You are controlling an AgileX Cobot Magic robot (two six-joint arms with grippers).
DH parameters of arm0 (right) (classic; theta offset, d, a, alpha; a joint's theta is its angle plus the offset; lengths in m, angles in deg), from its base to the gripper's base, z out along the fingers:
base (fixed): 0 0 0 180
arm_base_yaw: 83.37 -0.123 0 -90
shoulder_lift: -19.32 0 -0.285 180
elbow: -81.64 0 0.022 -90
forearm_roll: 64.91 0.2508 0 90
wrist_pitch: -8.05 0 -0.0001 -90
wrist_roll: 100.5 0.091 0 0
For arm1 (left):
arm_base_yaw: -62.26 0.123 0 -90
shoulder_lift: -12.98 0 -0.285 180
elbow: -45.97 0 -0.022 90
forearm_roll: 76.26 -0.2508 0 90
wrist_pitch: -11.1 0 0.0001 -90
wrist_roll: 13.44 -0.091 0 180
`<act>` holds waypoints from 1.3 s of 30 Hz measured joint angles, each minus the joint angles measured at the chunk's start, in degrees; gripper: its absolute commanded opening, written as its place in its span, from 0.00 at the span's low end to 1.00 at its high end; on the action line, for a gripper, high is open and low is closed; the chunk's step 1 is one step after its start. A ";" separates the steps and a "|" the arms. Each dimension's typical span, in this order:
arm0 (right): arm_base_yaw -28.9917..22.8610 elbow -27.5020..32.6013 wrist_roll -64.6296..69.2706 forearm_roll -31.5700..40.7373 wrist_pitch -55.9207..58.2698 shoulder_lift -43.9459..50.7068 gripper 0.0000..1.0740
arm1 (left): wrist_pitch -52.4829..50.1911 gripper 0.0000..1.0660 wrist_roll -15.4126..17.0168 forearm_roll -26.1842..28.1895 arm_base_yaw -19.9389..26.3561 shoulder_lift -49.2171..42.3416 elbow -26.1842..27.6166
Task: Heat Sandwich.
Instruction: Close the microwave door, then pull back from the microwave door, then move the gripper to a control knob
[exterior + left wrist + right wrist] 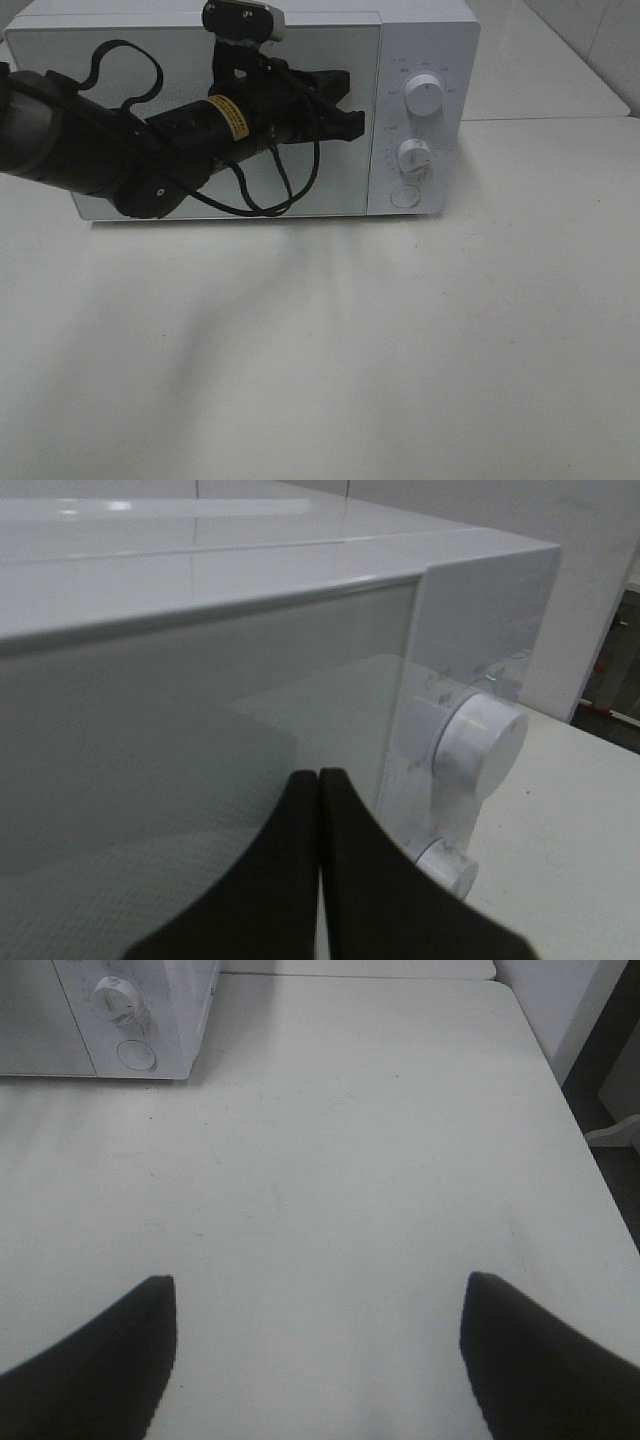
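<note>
Cannot make out the sandwich in any of the three views. Closed door (345,175) of the microwave (430,35), pale and reflective, hiding whatever lies behind it. No telling, then, where the sandwich sits relative to either pair of fingers.

From high up: left arm (80,140) reaching across the door front, covering much of it, cut off at the picture's left edge. Left fingers (335,125) held near the door's right edge, just short of the panel with upper dial (424,97), lower dial (412,155) and round button (403,195). Hard to judge there whether touching the door or just off it.

From the left wrist: left fingers pressed flat together, clenched on nothing, pointed at the door close to its seam with the panel. Both dials seen side-on beyond them.

Only from the right wrist: right fingers (90,1360) spread wide, released, nothing between them, just their dark tips in frame. Hanging over the tabletop (330,1160), well apart from the microwave's corner. Lower dial and round button visible there, upper dial cropped out.
</note>
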State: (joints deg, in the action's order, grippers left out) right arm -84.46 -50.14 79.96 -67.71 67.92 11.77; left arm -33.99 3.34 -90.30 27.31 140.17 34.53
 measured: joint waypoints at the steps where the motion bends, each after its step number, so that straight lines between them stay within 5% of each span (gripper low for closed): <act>1: 0.00 0.00 0.00 0.00 0.00 0.00 0.70 | 0.17 0.00 0.00 0.06 0.11 -0.57 -0.92; 10: 0.00 0.00 0.00 0.00 0.00 0.00 0.70 | 0.29 0.02 0.00 0.11 0.40 -6.76 -10.60; 12: 0.00 0.00 0.00 0.00 0.00 0.00 0.70 | 0.40 0.21 0.00 0.06 0.40 -9.34 -14.21; 13: 0.00 0.00 0.00 0.00 0.00 0.00 0.70 | 0.40 0.21 0.00 0.06 0.40 -9.34 -14.21; 15: 0.00 0.00 0.00 0.00 0.00 0.00 0.70 | 0.40 0.45 0.00 0.06 0.40 -11.69 -17.70; 16: 0.00 0.00 0.00 0.00 0.00 0.00 0.70 | 0.40 0.75 0.00 0.06 0.40 -12.55 -18.91; 19: 0.00 0.00 0.00 0.00 0.00 0.00 0.70 | 0.40 0.96 0.00 0.06 0.40 -13.87 -20.68; 27: 0.00 0.00 0.00 0.00 0.00 0.00 0.70 | 5.39 0.94 0.06 -1.09 0.40 -17.48 -24.52; 39: 0.00 0.00 0.00 0.00 0.00 0.00 0.70 | 37.76 0.94 0.06 -2.75 0.40 -26.30 -24.58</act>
State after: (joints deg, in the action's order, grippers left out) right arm -84.46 -50.14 79.96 -67.71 67.92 11.77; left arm 3.77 3.40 -93.05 27.71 113.87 9.95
